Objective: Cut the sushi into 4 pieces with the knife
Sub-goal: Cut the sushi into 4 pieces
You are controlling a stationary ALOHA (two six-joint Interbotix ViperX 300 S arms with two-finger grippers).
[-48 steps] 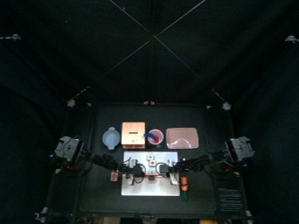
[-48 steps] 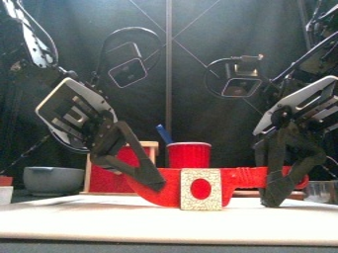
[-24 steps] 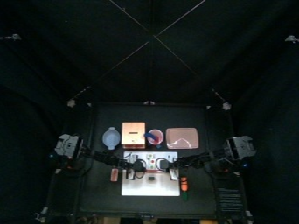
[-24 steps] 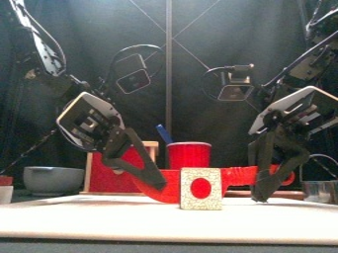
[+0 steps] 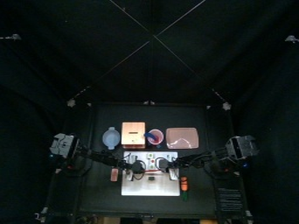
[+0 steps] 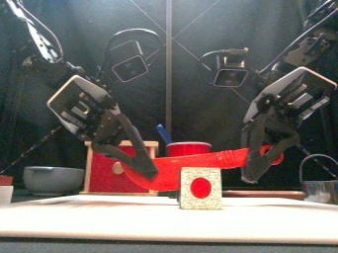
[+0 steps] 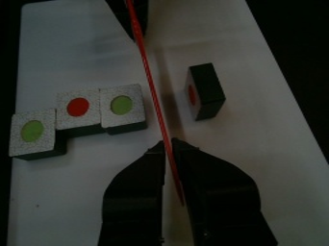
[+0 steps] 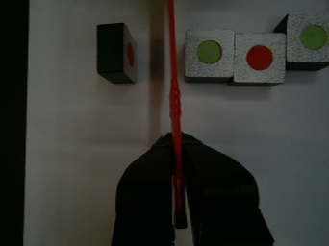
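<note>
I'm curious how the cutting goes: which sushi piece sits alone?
The tipped piece, alone on its side of the knife, its red centre facing the front; the other three lie face-up, bunched together across the blade.

top looks down from far, front level and near; both wrists share the white board [image 7: 77,58].

i'm boxed in black; back curtain [image 5: 149,52] fills everything behind the table [image 5: 100,118] and hangs in loose vertical folds; side curtains [image 5: 30,131] just as dark on both flanks; table top black and matte, roughly square from above; from table height the light catches the back folds grey, brightest near the centre, fading to near black at the edges
</note>
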